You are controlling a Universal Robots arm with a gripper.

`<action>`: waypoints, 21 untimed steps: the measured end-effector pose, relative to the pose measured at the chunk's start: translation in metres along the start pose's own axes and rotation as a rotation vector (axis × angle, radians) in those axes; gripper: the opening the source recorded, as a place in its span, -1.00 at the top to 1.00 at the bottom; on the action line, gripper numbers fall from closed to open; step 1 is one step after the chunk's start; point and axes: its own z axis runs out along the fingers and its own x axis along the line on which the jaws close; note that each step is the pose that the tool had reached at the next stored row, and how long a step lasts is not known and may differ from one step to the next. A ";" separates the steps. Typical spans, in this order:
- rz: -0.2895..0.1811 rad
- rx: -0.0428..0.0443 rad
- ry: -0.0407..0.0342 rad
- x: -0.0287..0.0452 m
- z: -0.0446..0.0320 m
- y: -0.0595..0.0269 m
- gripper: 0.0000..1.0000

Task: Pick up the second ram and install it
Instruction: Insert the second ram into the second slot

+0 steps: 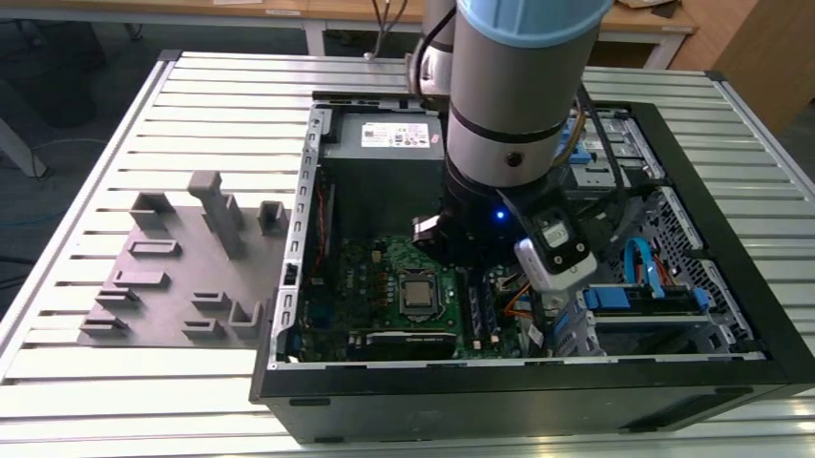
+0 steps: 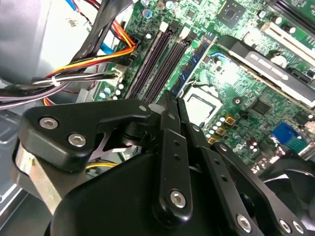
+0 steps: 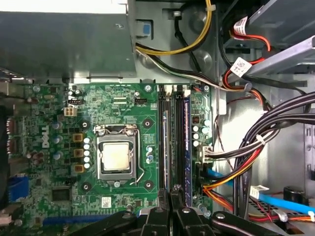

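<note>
Bench (image 1: 153,382) slats carry the open computer case (image 1: 510,401), and your arm reaches down into it over the motherboard (image 3: 123,221). Beside the processor socket (image 3: 116,157) run the memory slots (image 3: 170,137), and a dark blue stick, which I judge to be the second ram (image 3: 186,142), already stands in one of them. The gripper (image 3: 170,199) sits just above the slots with its fingers pinched nearly together, holding nothing visible. Keep the tips square over the stick's edge and press evenly, watching both end latches.
</note>
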 end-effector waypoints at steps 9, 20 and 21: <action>0.001 0.0004 0.0047 -0.0048 0.0150 0.0084 0.80; 0.002 0.0015 0.0052 -0.0041 0.0291 0.0141 0.80; 0.002 0.0019 0.0052 -0.0046 0.0297 0.0149 0.80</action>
